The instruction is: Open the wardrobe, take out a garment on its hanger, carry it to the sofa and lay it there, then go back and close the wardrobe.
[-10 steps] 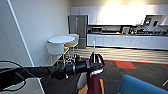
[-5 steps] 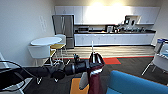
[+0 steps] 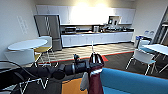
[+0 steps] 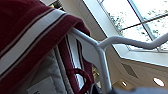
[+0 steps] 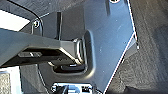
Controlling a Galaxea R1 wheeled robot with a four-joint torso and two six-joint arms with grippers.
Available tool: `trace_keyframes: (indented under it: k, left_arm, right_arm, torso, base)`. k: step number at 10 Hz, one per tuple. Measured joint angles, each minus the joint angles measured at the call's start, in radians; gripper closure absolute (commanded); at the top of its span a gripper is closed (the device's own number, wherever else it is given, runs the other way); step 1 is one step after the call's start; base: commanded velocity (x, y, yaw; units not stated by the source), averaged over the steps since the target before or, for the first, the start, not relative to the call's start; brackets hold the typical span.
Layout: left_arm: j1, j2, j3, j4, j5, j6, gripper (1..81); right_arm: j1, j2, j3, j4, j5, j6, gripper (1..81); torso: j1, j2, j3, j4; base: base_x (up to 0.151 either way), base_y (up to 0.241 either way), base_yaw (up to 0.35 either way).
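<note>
Left gripper (image 3: 90, 65) extended forward, pinching the hanger (image 3: 92, 51) just under its hook; the hook stands straight above the fingers. Garment (image 3: 95, 79) hangs directly below the gripper, maroon body and white sleeve. Left wrist view: hanger (image 4: 105, 50) and striped collar (image 4: 37, 32) close against it. Sofa (image 3: 135, 81) just beyond and right of the gripper. Right gripper: cannot tell its state.
</note>
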Motion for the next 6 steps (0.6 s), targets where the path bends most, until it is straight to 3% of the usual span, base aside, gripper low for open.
trace_keyframes:
  k: [6]
  left_arm:
    - [0.000, -0.009, 0.001, 0.001, 0.000, 0.001, 81.1]
  right_arm:
    - [0.000, 0.010, -0.011, -0.001, 0.000, 0.000, 1.0]
  torso:
    - [0.000, 0.000, 0.000, 0.000]
  base:
    - [0.000, 0.000, -0.379]
